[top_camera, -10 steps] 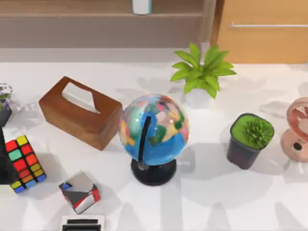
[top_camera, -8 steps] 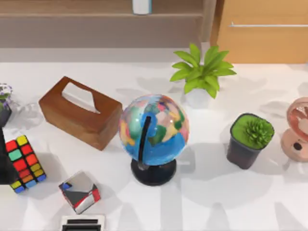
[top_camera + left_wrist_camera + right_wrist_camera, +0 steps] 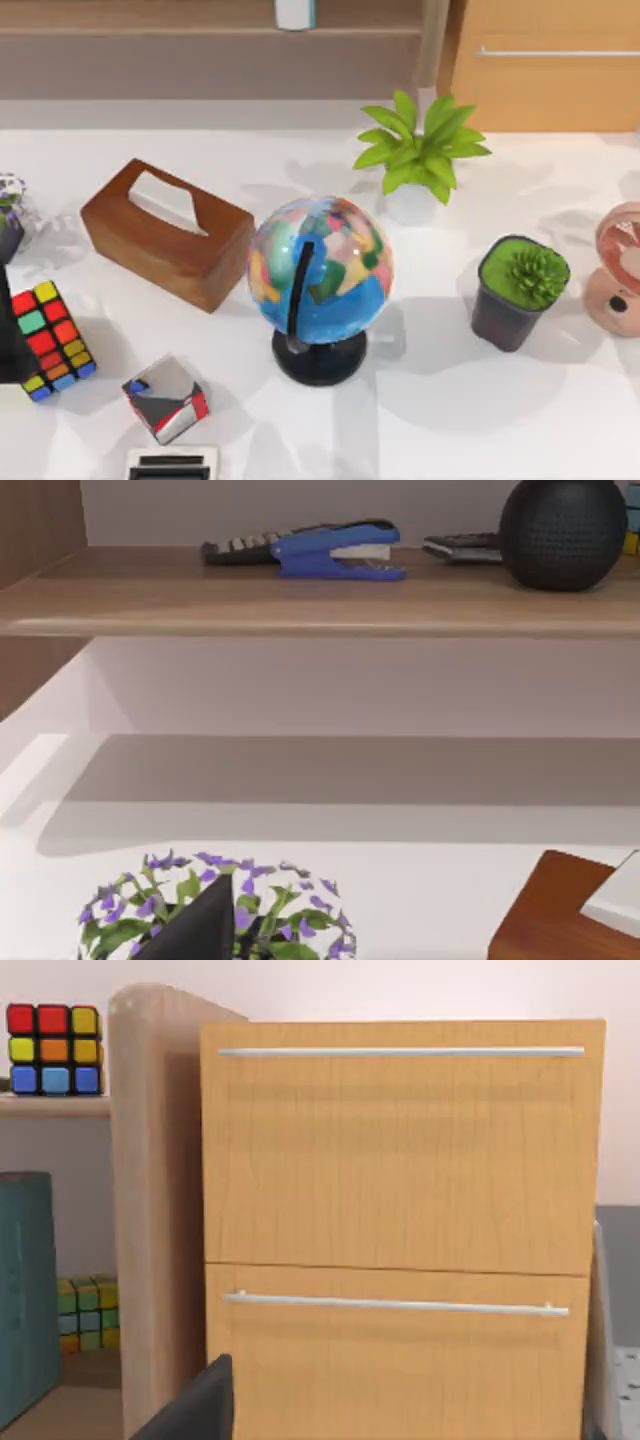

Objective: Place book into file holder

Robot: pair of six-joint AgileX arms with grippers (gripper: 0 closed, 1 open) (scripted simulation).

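White table, globe centre, tissue box left

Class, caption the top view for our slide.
Cluttered white table: globe centre, wooden tissue box left, potted succulent right.

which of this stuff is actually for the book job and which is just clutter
For the job: book, standing at the back.
Lying about: tissue box, globe, succulent, leafy plant, colour cube, stapler.
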